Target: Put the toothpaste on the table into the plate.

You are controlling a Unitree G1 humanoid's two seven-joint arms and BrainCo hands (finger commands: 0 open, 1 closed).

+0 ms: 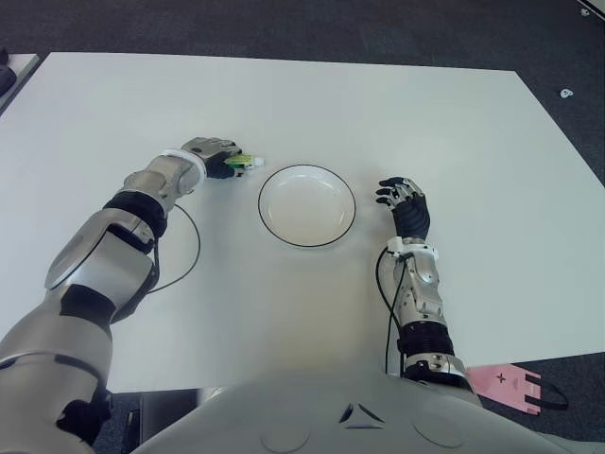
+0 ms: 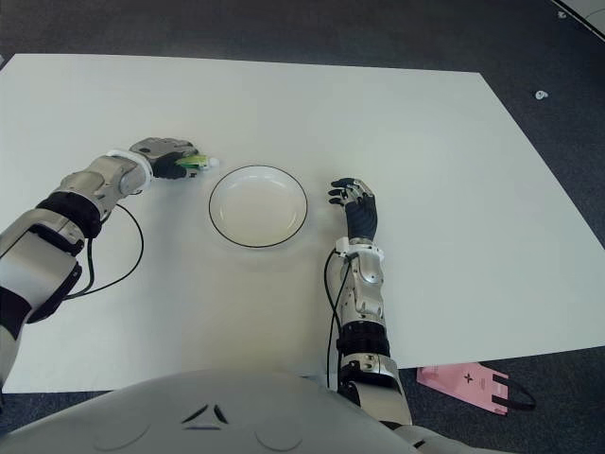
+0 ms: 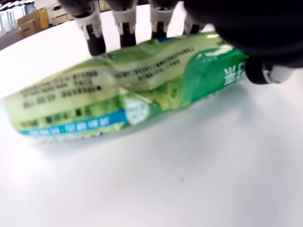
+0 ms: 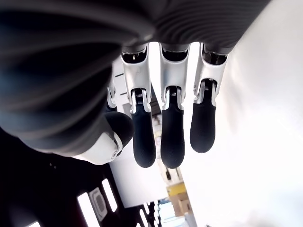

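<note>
robot reaches for toothpaste beside waiting plate

a white table (image 1: pixel 454 123) fills the head views, with a white, dark-rimmed plate (image 1: pixel 307 205) near its middle holding nothing. the left hand (image 1: pixel 216 157) reaches out just to the plate's left, fingers open over a green toothpaste (image 1: pixel 241 163) tube that lies on the table, its white cap end pointing toward the plate rim and just short of it. in the left wrist view the fingertips (image 3: pixel 96 43) show along the far edge of the tube (image 3: pixel 118 92) and the thumb sits at its other side, but the hand is still open around it, and the tube's underside looks to be on the surface, not lifted. the right hand (image 1: pixel 406 206) shows to the plate's right, fingers extended and loosely together, holding nothing.

to do this step well, the grip likely wants to be firm across the soft tube's middle before a lift clear of the rim, then a short carry right and a release over the plate's centre.

the tube's tail end is hidden under the hand in the head views, the cap is out of the wrist view, and whether the thumb is truly touching is hard to make out.
</note>
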